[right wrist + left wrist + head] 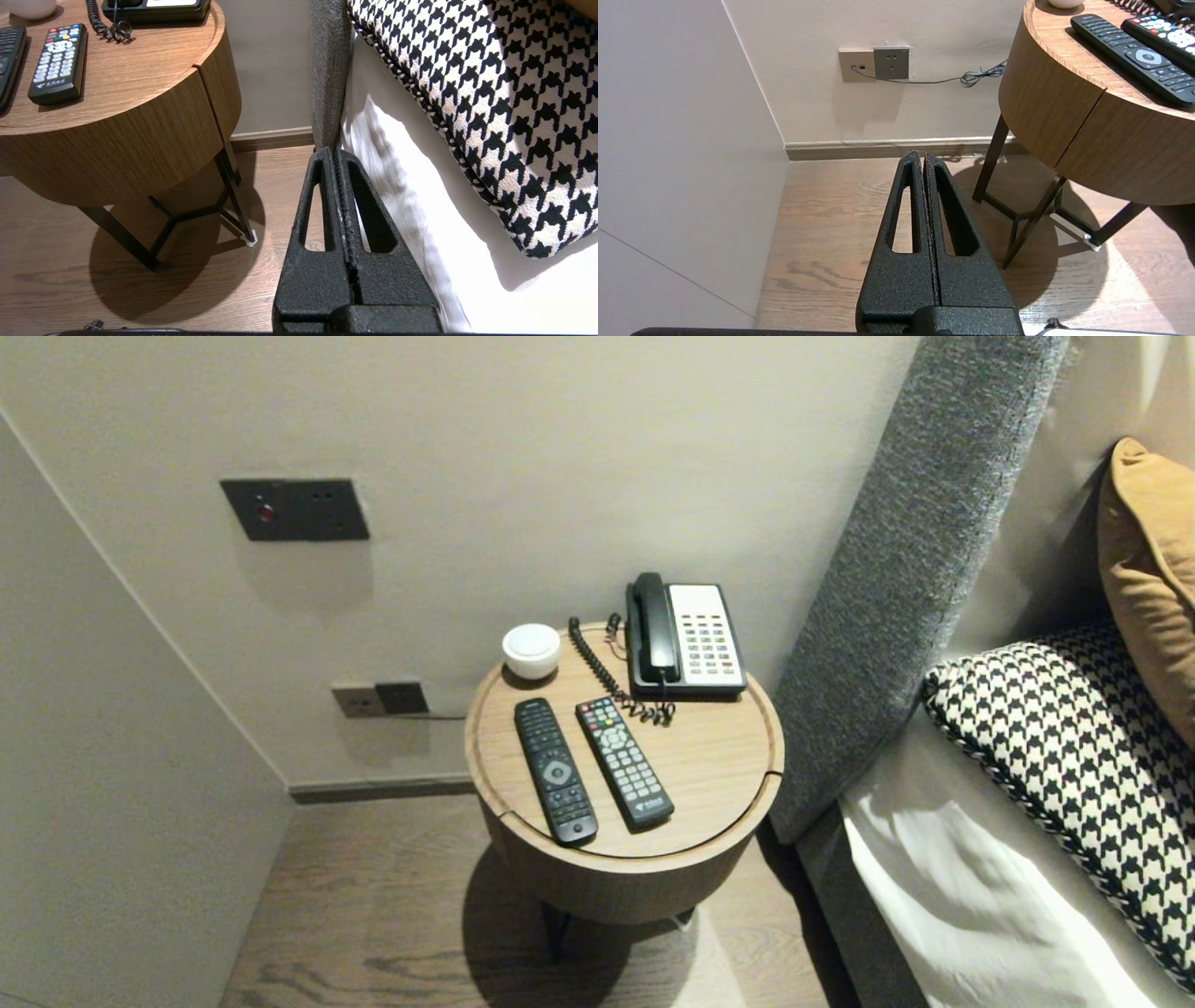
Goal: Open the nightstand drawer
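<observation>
Finding the left remote (555, 772) and right remote (624, 763) lying side by side, not touching, toward the front of the table (728, 775), with a white bowl (531, 651), cord (611, 681) and phone (686, 639) behind them. Holding the left gripper (920, 156) low over the floor (822, 224) off the table's left, fingers pressed together on nothing. Holding the right gripper (337, 151) low by the bed (406, 210), right of the table, fingers likewise pressed together, empty.
</observation>
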Available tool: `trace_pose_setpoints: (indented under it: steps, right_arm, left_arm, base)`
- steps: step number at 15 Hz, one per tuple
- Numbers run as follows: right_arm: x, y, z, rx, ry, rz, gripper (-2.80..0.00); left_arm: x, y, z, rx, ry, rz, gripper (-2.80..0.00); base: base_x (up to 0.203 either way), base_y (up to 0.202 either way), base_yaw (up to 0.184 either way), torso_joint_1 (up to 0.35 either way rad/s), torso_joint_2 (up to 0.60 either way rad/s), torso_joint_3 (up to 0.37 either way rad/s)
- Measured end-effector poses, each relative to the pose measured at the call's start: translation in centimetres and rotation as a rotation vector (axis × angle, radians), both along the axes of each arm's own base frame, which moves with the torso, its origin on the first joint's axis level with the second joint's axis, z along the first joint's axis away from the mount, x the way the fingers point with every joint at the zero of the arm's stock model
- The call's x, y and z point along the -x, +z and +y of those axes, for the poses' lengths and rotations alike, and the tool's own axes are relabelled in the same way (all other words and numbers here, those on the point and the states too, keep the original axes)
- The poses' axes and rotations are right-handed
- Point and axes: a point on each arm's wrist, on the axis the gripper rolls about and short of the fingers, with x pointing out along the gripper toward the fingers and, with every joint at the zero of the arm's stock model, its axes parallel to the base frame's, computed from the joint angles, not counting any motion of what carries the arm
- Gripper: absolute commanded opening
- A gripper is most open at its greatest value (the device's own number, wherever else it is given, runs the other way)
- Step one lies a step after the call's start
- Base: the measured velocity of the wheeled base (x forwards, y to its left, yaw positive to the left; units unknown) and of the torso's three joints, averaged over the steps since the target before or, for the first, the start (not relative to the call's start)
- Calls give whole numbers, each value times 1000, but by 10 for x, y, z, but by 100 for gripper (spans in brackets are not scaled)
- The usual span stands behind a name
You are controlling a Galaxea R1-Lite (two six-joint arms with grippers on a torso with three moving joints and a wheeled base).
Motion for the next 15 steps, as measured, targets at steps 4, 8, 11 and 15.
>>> trace_pose_setpoints:
  steps: [4,8,11,15]
  right_arm:
    - [0,0,0,2,0,0,-280]
    - [0,0,0,2,0,0,-280]
    - [0,0,0,2,1,0,-280]
    - [0,0,0,2,1,0,-280]
  left_arm:
    - [0,0,0,-4,-1,2,-280]
    - [0,0,0,-9,3,2,-280]
    - [0,0,0,-3,6,-1,-280]
    - [1,0,0,0,7,19,-280]
  base:
    - [0,0,0,0,0,0]
    - [0,0,0,0,0,0]
    - [0,0,0,0,0,0]
    - [0,0,0,0,0,0]
